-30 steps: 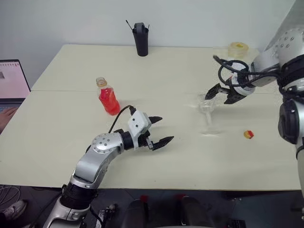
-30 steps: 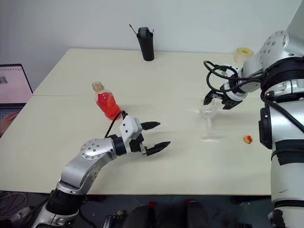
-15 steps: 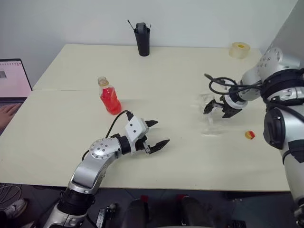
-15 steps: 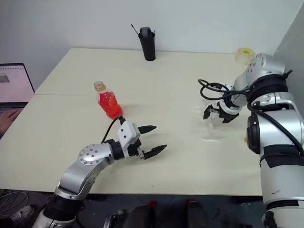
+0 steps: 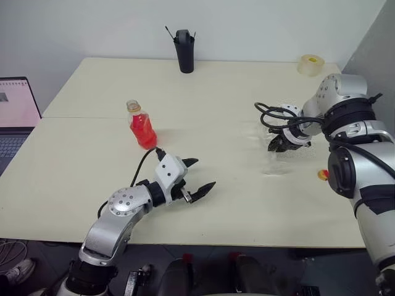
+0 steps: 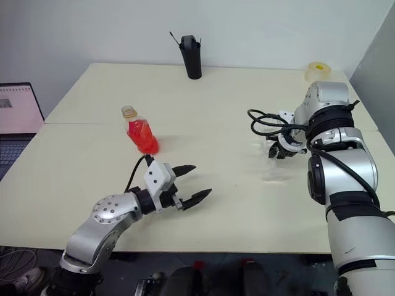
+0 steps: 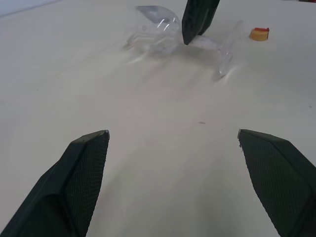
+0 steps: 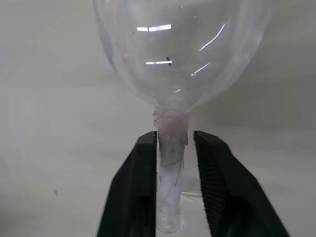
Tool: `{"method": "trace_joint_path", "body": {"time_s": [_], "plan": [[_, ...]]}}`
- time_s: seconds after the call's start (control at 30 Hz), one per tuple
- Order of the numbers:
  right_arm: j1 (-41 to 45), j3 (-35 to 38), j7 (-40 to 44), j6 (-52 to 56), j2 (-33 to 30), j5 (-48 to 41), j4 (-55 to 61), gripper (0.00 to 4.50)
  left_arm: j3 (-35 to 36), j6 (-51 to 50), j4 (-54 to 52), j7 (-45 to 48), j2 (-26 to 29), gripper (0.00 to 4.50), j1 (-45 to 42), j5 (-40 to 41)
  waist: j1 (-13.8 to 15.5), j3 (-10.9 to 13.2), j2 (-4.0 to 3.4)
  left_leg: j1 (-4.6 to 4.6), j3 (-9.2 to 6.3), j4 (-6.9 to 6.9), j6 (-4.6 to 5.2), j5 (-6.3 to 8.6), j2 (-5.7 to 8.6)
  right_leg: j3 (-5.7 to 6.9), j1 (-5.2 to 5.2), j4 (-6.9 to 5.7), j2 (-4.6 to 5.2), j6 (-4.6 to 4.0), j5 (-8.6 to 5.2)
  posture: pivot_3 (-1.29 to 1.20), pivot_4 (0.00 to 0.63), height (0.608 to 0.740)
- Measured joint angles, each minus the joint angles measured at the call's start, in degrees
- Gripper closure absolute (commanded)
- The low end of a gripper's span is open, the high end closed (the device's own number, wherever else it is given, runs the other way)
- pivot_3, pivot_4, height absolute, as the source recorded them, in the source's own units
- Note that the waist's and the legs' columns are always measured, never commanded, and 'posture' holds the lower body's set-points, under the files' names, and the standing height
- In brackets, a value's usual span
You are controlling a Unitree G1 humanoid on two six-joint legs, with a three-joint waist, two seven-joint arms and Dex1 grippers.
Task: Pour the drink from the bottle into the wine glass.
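Observation:
The wine glass (image 8: pixel 182 49) lies on its side on the right half of the table, clear and empty. My right gripper (image 8: pixel 172 163) points steeply down and is closing on its stem just under the bowl; from the head it shows at the glass (image 5: pixel 272 161) as my right gripper (image 5: pixel 281 145). The bottle (image 5: pixel 141 126), small and clear with the red-orange drink in it, stands left of centre, apart from both grippers. Nearer the front edge than the bottle, my left gripper (image 5: pixel 195 177) hovers open with nothing between its fingers (image 7: pixel 84 173).
A black pen holder (image 5: pixel 183 50) stands at the table's far edge, a roll of tape (image 5: pixel 310 63) at the far right corner. A small yellow and red piece (image 5: pixel 321 175) lies right of the glass. A laptop (image 5: pixel 17 102) sits off the left side.
My right gripper has come down from above the glass to its stem and is closing on it. The left gripper stays open in about the same place.

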State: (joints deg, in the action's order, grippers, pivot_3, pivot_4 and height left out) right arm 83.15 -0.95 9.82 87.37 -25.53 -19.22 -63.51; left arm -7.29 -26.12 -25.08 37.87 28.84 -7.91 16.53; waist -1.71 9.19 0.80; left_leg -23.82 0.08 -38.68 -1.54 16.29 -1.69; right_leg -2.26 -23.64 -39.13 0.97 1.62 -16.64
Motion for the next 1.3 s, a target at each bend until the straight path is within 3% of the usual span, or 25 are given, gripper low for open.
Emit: {"method": "trace_joint_path", "body": {"time_s": [0.03, 0.13, 0.3, 0.43, 0.53, 0.67, 0.83, 1.03, 1.3], "plan": [[0.0, 0.0, 0.4, -0.2, 0.0, 0.3, 0.0, 4.39, 0.1, -0.1, 0.0, 0.0, 0.1, 0.0, 0.2, 0.0, 0.0, 0.0, 0.0, 0.0, 0.0, 0.0, 0.0, 0.0, 0.0, 0.01, 0.0, 0.0, 0.0, 0.0, 0.0, 0.0, 0.15, 0.74], [-1.2, -0.4, 2.1, -1.0, 0.0, 1.7, 2.6, 4.4, 0.7, -0.1, 0.0, 0.1, 0.2, 0.0, 0.5, 0.1, 0.0, 0.0, 0.0, 0.0, -0.01, 0.0, 0.0, 0.0, 0.0, 0.01, 0.0, 0.0, 0.0, 0.0, 0.0, 0.0, 0.15, 0.74], [-6.9, 3.1, 3.9, -5.4, 1.2, 0.9, 22.2, 4.4, 2.6, 0.0, 1.3, 0.3, 0.5, 0.0, -0.2, 0.4, -0.2, 0.0, -0.02, -0.05, -0.03, 0.0, 0.0, 0.0, -0.05, -0.02, -0.14, -0.11, -0.01, 0.0, 0.0, 0.0, 0.15, 0.74], [-20.0, 6.3, 3.7, -16.9, 6.8, -0.8, 48.7, 4.4, 4.8, 0.0, 2.5, 0.0, 0.8, 0.0, -1.9, 0.5, -0.1, 0.0, 0.05, -0.06, -0.18, -0.01, 0.0, 0.0, -0.1, -0.04, -0.11, -0.2, 0.05, 0.01, 0.0, 0.0, 0.15, 0.74], [-32.4, 3.0, 3.7, -31.0, 11.0, 1.9, 58.3, 4.4, 6.0, -0.2, 2.7, -0.3, 1.0, 0.0, -2.0, 0.8, 0.0, 0.0, 0.04, -0.08, -0.16, -0.05, -0.01, 0.0, -0.05, -0.07, -0.12, -0.2, 0.08, 0.03, -0.01, 0.0, 0.15, 0.74], [-43.1, -3.6, 3.0, -54.6, 17.9, 8.1, 59.1, 4.4, 7.7, -0.9, 3.0, -0.9, 1.3, 0.0, -2.4, 1.1, -0.2, 0.0, 0.03, -0.09, 0.03, -0.06, -0.05, -0.03, -0.04, -0.1, -0.36, -0.44, 0.06, 0.04, -0.02, 0.0, 0.15, 0.74], [-43.0, -4.4, 1.6, -73.6, 23.9, 11.5, 52.1, 4.4, 8.8, -2.0, 3.1, -1.2, 1.5, 0.0, -4.4, 1.5, -0.3, 0.0, 0.04, -0.04, 0.07, -0.07, -0.26, -0.14, -0.07, -0.12, -0.39, -0.53, 0.02, 0.04, -0.02, 0.0, 0.15, 0.74], [-42.7, -5.4, 1.1, -85.2, 28.6, 14.4, 40.5, 4.4, 10.1, -2.6, 3.4, -1.3, 2.5, 0.0, -5.2, 1.5, -0.3, 0.0, 0.04, -0.04, 0.07, -0.07, -0.27, -0.15, -0.07, -0.12, -0.4, -0.55, 0.04, 0.03, -0.02, 0.0, 0.15, 0.74], [-48.7, -8.9, 2.9, -88.2, 30.7, 16.1, 39.3, 4.4, 10.7, -3.7, 3.4, -2.2, 3.4, 0.0, -4.4, 1.5, -0.3, 0.0, 0.04, -0.03, 0.05, -0.08, -0.27, -0.15, -0.08, -0.13, -0.4, -0.62, 0.08, 0.03, -0.02, 0.0, 0.15, 0.74]]}}
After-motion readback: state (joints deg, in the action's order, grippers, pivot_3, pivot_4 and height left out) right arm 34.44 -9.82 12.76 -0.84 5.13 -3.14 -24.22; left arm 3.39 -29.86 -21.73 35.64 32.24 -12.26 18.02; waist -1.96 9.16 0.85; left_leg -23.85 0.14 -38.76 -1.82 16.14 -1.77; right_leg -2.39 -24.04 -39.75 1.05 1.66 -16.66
